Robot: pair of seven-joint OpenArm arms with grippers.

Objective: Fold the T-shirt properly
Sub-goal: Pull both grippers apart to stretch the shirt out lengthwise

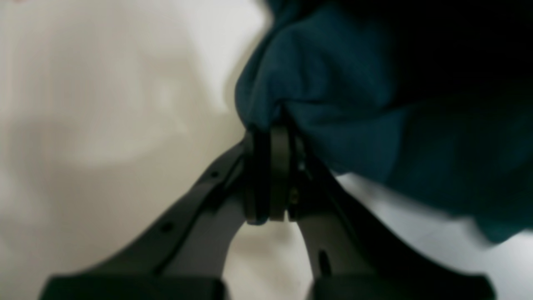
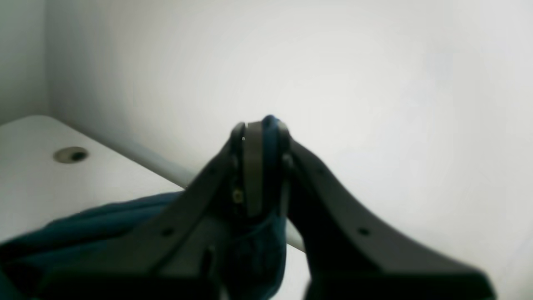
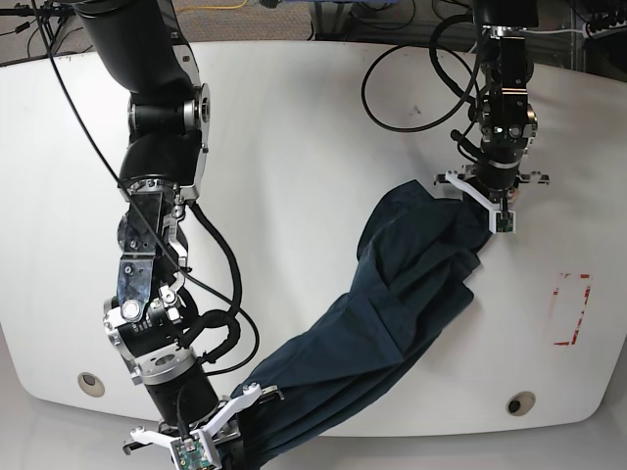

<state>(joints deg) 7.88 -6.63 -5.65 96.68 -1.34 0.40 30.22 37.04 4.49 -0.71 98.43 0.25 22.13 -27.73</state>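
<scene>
T-shirt: the dark teal T-shirt (image 3: 392,304) hangs in a loose, twisted band across the white tabletop (image 3: 294,127), strung between the two arms from the far right of the base view to the near edge at its lower middle. It is bunched and creased, not flat.

Left gripper: the left gripper (image 1: 270,175) has its jaws pressed together on a fold of the cloth; the wrist view shows fabric bulging out just above the pinch. It holds the far end, likely to anchor that corner while the cloth is pulled straight.

Right gripper: the right gripper (image 2: 260,166) is clamped on a thin edge of cloth, with a sliver of blue showing at the tips and more hanging below. It is held high above the near edge of the tabletop.

Why held so: gripping opposite ends lets the arms stretch the garment and lay it out; I judge this a spreading step, with folding not yet begun.

Risk: the middle is twisted, so it may land wrinkled unless tension is evened.

Red outline: a red rectangle (image 3: 568,310) is marked on the tabletop, apart from the cloth.
</scene>
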